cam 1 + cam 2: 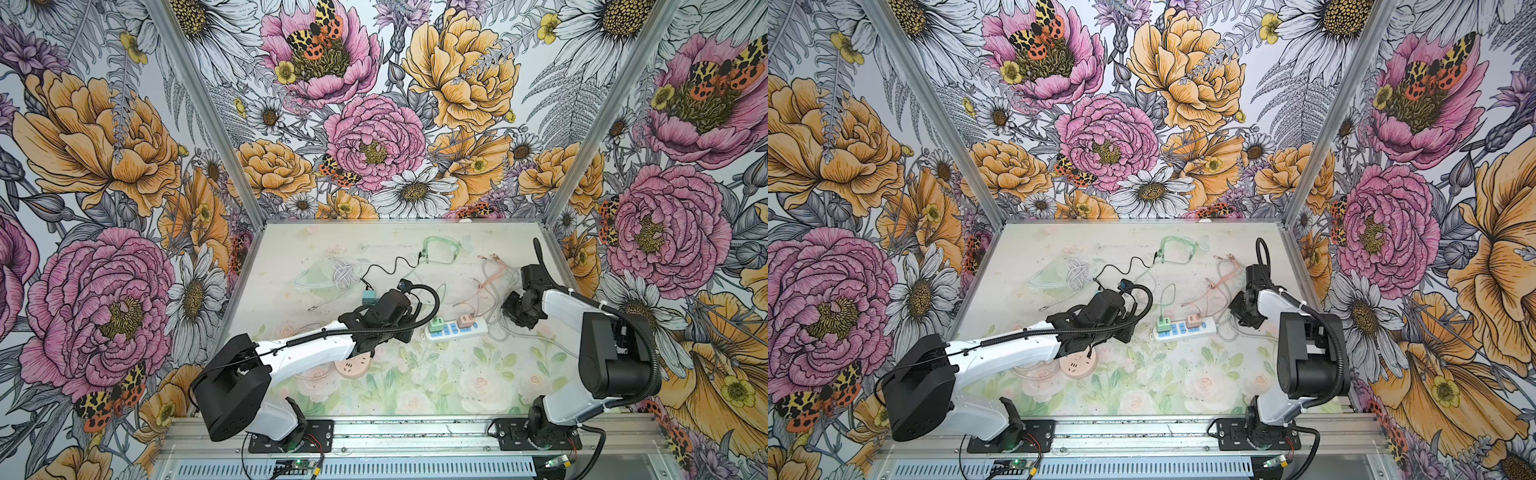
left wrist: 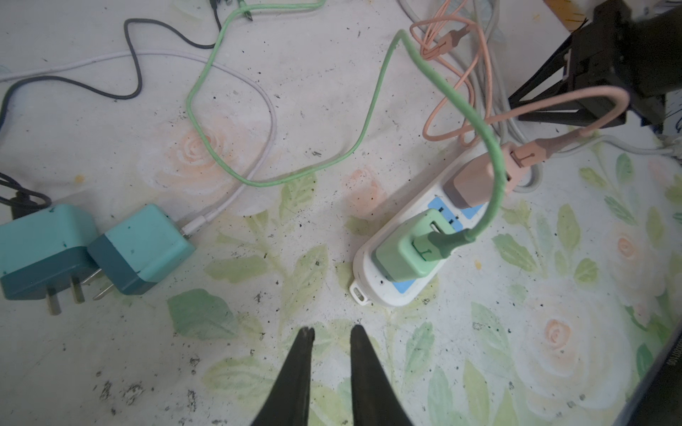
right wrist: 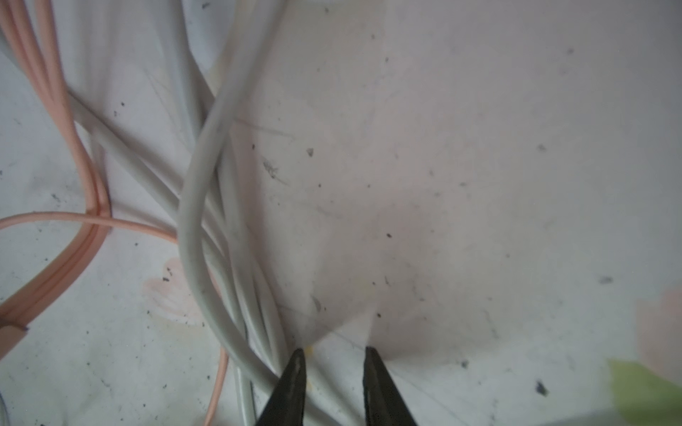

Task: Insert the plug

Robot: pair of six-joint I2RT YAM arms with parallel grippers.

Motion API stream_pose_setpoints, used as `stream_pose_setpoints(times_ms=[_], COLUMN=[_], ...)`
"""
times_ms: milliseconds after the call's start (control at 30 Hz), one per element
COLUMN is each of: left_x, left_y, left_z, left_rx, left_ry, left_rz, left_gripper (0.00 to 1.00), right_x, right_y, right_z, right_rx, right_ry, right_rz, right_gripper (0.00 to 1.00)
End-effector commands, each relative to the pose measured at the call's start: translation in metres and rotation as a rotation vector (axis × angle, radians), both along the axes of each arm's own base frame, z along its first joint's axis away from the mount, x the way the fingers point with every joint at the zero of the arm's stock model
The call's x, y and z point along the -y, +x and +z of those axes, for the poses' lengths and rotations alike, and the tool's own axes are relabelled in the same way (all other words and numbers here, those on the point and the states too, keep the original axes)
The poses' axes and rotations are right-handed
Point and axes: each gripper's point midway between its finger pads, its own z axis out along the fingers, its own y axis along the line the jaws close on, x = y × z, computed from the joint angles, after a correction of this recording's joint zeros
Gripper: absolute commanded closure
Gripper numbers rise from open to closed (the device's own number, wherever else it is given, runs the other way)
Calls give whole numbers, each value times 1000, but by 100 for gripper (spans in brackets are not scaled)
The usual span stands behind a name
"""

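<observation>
A white power strip (image 1: 478, 329) (image 1: 1209, 328) (image 2: 380, 287) lies mid-table. A green plug (image 1: 436, 324) (image 2: 406, 250) and a pink plug (image 1: 465, 321) (image 2: 472, 184) sit in its sockets, each with a cable of its own colour. Two teal plugs (image 2: 144, 247) (image 2: 40, 250) lie loose on their sides, prongs bare; in a top view only one teal plug (image 1: 369, 296) shows beside the left wrist. My left gripper (image 2: 332, 332) hovers just short of the strip's green-plug end, open a little and empty. My right gripper (image 3: 334, 352) is low over the mat beside the strip's white cord (image 3: 192, 221), open, holding nothing.
A round pink socket disc (image 1: 352, 365) (image 1: 1077, 365) lies partly under the left arm. Loose cables spread behind: green (image 1: 440, 249), black (image 1: 382, 268), a coiled white one (image 1: 343, 270), pink (image 1: 492, 270). Flowered walls close in the back and sides.
</observation>
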Motion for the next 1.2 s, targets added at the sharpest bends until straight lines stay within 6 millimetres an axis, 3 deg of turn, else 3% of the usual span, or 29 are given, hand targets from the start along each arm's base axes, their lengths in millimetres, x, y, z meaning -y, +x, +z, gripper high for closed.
stream_pose_setpoints(times_ms=[0,333,500,733,967,1167], left_x=[8,21,27,32,39,35], left_y=[2,-6,-7,-8,-4,6], left_z=[18,12,15,18,19,23], left_rx=[38,27,28,27,-12,-24], left_ry=[-52,-64,-94,-129,-200,-271], left_rz=[-29,-77,-94,-112,-144,-150], left_gripper=[77,77,77,77,77,77], right_x=[9,69,76,99,108,115], right_y=[1,-25,-34,-44,-62,-56], right_z=[25,36,23,30,16,2], right_rx=[37,7,-39,-42,-112,-166], right_ry=[-42,-140,-152,-221,-215,-218], right_rz=[18,-63,-48,-50,-79,-61], right_gripper=[68,52,50,43,40,42])
